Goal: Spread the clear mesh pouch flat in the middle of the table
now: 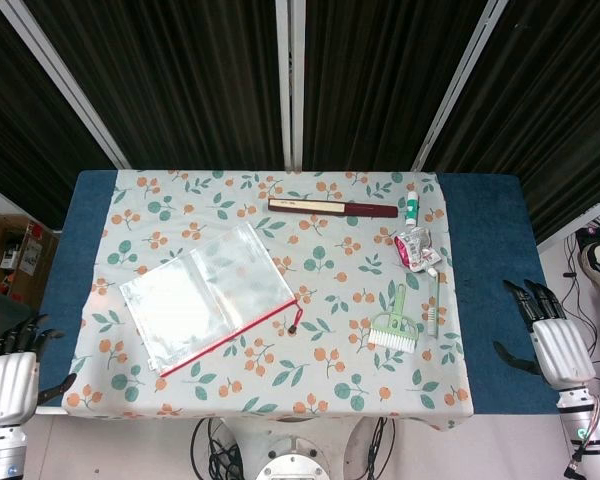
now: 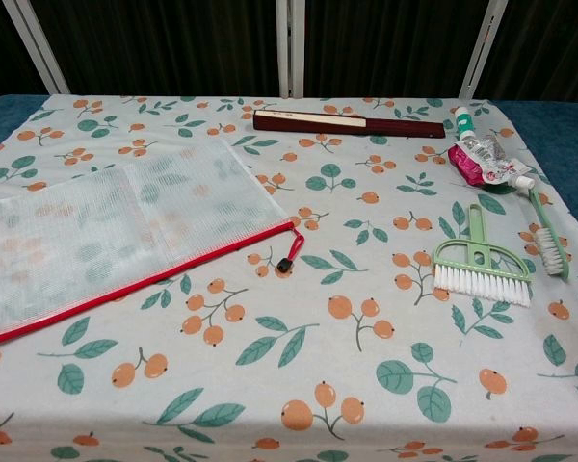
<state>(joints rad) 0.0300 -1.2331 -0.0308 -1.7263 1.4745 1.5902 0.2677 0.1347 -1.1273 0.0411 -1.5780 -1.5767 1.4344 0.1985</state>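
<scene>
flatly, mesh pouch (image 1: pixel 208 296) left of centre, both robot hands (image 1: pixel 8 385) (image 1: pixel 558 345) spread, off table edges

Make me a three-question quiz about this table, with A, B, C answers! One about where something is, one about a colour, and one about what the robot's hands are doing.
1. Where does the clear mesh pouch lie on the table?
A. On its left part
B. On its right edge
C. On top of the brush

2. What colour is the pouch's zipper edge?
A. Blue
B. Red
C. Yellow

3. What are the left hand and right hand doing?
A. Both gripping the pouch
B. One holding the green brush
C. Holding nothing, beside the table

Answers:
1. A, the pouch lies flat left of the middle, far from the green brush.
2. B, a red strip runs along its near edge.
3. C, both hands sit at the table's sides, touching no object.
</scene>
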